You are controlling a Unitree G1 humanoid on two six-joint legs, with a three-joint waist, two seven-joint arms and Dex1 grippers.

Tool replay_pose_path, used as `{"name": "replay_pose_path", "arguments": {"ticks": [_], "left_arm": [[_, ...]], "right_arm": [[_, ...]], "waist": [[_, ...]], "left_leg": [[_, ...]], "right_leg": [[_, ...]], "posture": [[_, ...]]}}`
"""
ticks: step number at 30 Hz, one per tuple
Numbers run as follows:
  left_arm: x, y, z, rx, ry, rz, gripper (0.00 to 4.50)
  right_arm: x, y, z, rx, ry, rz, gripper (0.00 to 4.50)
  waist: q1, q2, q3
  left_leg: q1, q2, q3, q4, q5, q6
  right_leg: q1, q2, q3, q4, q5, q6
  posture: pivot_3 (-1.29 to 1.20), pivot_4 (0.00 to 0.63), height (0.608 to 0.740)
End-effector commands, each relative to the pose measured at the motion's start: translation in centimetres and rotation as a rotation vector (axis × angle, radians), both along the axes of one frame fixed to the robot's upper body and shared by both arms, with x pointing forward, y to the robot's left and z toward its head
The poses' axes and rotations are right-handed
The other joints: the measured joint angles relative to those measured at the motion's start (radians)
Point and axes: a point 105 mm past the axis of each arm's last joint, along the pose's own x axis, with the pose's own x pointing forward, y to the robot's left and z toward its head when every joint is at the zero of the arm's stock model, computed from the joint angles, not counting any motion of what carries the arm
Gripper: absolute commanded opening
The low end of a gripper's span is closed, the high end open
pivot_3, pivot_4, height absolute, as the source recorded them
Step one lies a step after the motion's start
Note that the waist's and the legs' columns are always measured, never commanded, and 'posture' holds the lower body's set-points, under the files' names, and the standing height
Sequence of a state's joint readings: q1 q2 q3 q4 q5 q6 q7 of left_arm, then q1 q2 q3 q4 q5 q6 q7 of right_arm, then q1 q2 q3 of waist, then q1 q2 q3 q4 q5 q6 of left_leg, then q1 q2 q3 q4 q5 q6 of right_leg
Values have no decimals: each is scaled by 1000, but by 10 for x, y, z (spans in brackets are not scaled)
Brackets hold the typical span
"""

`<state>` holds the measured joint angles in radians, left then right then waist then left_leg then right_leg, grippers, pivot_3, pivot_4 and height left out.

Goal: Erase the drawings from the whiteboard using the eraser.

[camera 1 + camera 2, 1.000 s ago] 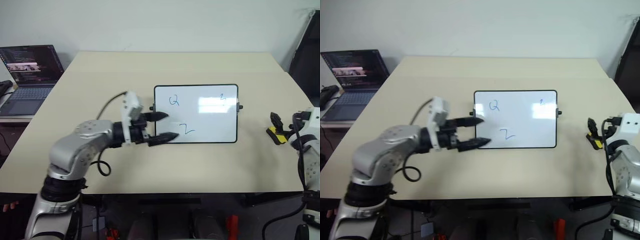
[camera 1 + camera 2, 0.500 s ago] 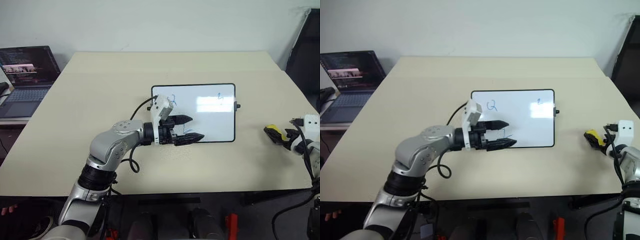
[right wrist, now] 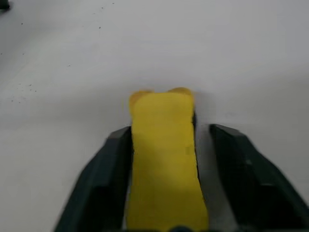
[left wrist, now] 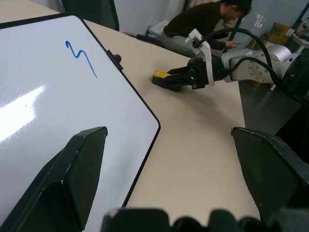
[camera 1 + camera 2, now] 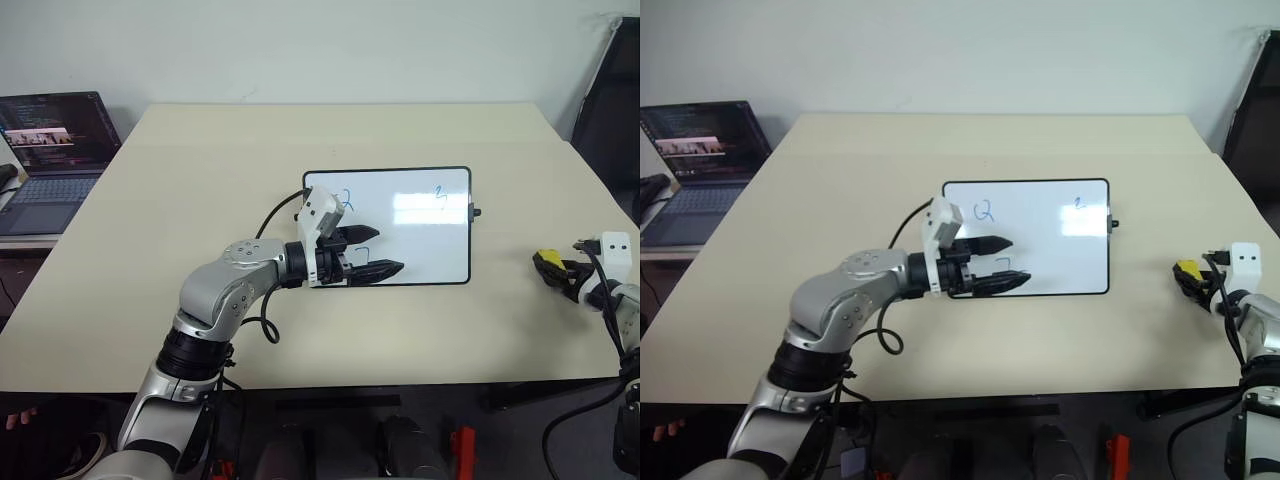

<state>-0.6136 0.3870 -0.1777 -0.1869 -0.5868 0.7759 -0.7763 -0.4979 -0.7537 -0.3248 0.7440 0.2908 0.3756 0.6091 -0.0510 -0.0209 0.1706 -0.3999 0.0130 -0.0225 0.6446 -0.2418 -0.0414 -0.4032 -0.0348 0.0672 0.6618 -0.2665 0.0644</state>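
**Yellow eraser caught in the right claw**

A big tan table [image 5: 200,180] holds everything. A laptop [image 5: 50,140] sits on another desk off to the left side. The whiteboard [image 5: 420,245] lies flat in the middle of the table. The drawings [image 5: 440,195] on it are small blue squiggles, one near the right side and others near the left side.

The left gripper [image 5: 385,252] reaches over the left part of the board, its two black fingers spread apart with nothing between them.

The right gripper [image 5: 562,268] is down at the table's right edge, well apart from the board. Its fingers press on both sides of the eraser [image 3: 164,159], a little yellow block.
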Motion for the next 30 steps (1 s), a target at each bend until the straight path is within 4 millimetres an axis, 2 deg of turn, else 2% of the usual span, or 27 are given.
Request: {"name": "replay_pose_path", "arguments": {"ticks": [1, 4, 6, 8, 10, 13, 15, 17, 20, 23, 25, 27, 30], "left_arm": [[0, -1, 14, -23, -53, -4, 4500], [3, 1, 14, -16, -57, 9, 4500], [5, 5, 12, -4, -57, 29, 4500], [10, 16, 9, 21, -60, 71, 4500], [15, 32, 4, 52, -60, 131, 4500], [19, 63, -9, 125, -55, 228, 4500], [20, 83, -18, 182, -55, 292, 4500], [21, 101, -24, 225, -62, 350, 4500], [22, 116, -27, 252, -77, 410, 4500], [19, 123, -27, 261, -94, 442, 4500], [15, 124, -25, 241, -100, 461, 4500], [12, 124, -26, 234, -102, 476, 4500], [7, 124, -27, 228, -101, 492, 4500]], "right_arm": [[3, -5, 16, 19, -86, -33, 1197], [1, -2, 14, 56, -106, -37, 1149], [1, 4, 20, 73, -134, -22, 1149], [5, 20, 44, 120, -223, 34, 1147], [9, 46, 84, 178, -352, 112, 1147], [7, 98, 143, 277, -525, 248, 1147], [7, 134, 166, 297, -578, 337, 1146], [10, 170, 178, 295, -597, 425, 1145], [17, 211, 178, 233, -588, 504, 1144], [29, 255, 156, -219, -613, 609, 1144], [29, 284, 141, -343, -658, 708, 1144], [34, 298, 130, -378, -680, 741, 1144], [38, 305, 120, -424, -703, 769, 1144]], "waist": [[0, 0, 0], [0, 0, 0], [0, 0, 0], [-5, 0, 0], [-12, 2, 1], [-19, 3, 1], [-22, 3, 1], [-19, 2, 1], [-6, -1, 2], [11, -2, 3], [14, -4, 4], [14, -5, 5], [19, -6, 6]], "left_leg": [[0, 0, 0, 0, 0, 0], [0, 0, 0, 0, 0, 0], [0, 0, 0, 0, 0, 0], [0, 0, 0, 0, 0, 0], [0, 0, 0, 0, 0, 0], [1, 1, -1, 0, 0, 0], [1, 1, -1, 0, 0, 0], [1, 2, -2, 0, 0, 0], [0, 2, -2, 0, 0, 0], [-2, 1, -2, 0, 0, 0], [-2, 0, -1, 0, 0, 0], [-2, 1, -1, -1, 0, 0], [-2, 1, -1, -1, 0, 0]], "right_leg": [[0, 0, 0, 0, 0, 0], [0, 0, 0, 0, 0, 0], [0, 0, 0, 0, 0, 0], [0, 0, 0, 0, 0, 0], [-1, 0, 1, 1, 0, 0], [-1, 1, 2, 3, 0, 0], [-1, 2, 2, 3, 0, 0], [-1, 2, 1, 3, 0, 0], [-1, 1, -1, 2, 0, 0], [-2, -1, -3, 1, 0, 0], [-3, -2, -2, 0, 0, 0], [-3, -2, -3, 0, 0, 0], [-3, -2, -3, 1, 0, -1]], "posture": [[0, 150, 740], [0, 150, 740], [0, 150, 740], [0, 150, 740], [0, 150, 740], [0, 150, 740], [0, 150, 740], [0, 150, 740], [0, 150, 740], [0, 150, 740], [0, 150, 740], [0, 150, 740], [0, 150, 740]]}}
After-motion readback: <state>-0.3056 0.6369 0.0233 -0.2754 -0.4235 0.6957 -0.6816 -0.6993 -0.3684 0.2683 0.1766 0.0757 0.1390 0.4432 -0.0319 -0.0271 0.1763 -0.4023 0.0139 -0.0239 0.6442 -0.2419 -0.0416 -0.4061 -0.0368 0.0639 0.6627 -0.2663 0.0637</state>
